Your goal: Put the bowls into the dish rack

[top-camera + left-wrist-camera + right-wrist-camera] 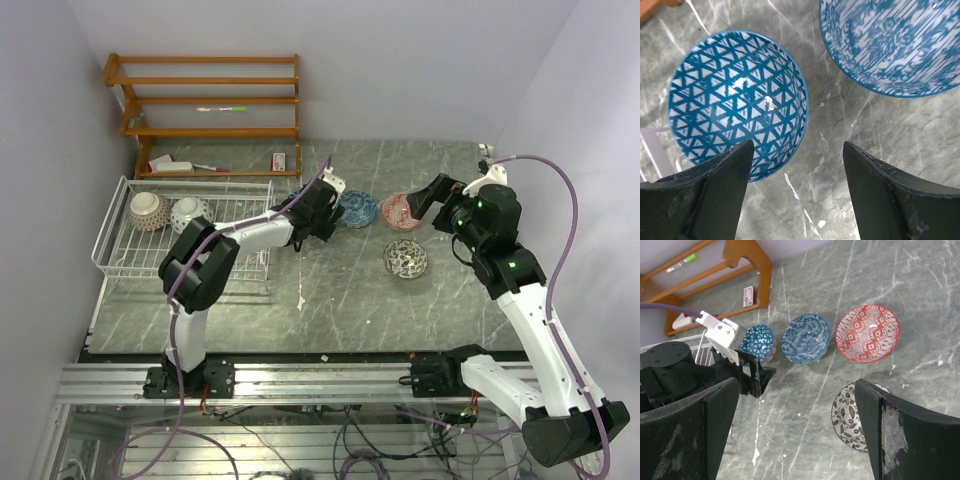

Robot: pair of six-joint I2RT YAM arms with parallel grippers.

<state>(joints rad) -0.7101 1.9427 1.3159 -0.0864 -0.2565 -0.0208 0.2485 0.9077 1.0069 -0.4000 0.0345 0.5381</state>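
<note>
In the left wrist view my left gripper (797, 165) hangs open just above a blue triangle-patterned bowl (737, 102). Its left finger overlaps the bowl's near rim and nothing is held. A second blue bowl (895, 45) sits beside it. My right gripper (796, 390) is raised and wide open over the table. Below it lie a red bowl (867, 333) and a black-and-white bowl (847, 415). The white wire dish rack (118, 258) stands at the left, with a tan-brown bowl (148, 210) and a pale bowl (190, 213) inside.
An orange-brown wooden shelf unit (210, 100) stands against the back wall, with small items on its lowest shelf. The blue and red bowls on the table form a row between the two arms. The rack's right end is close to my left arm.
</note>
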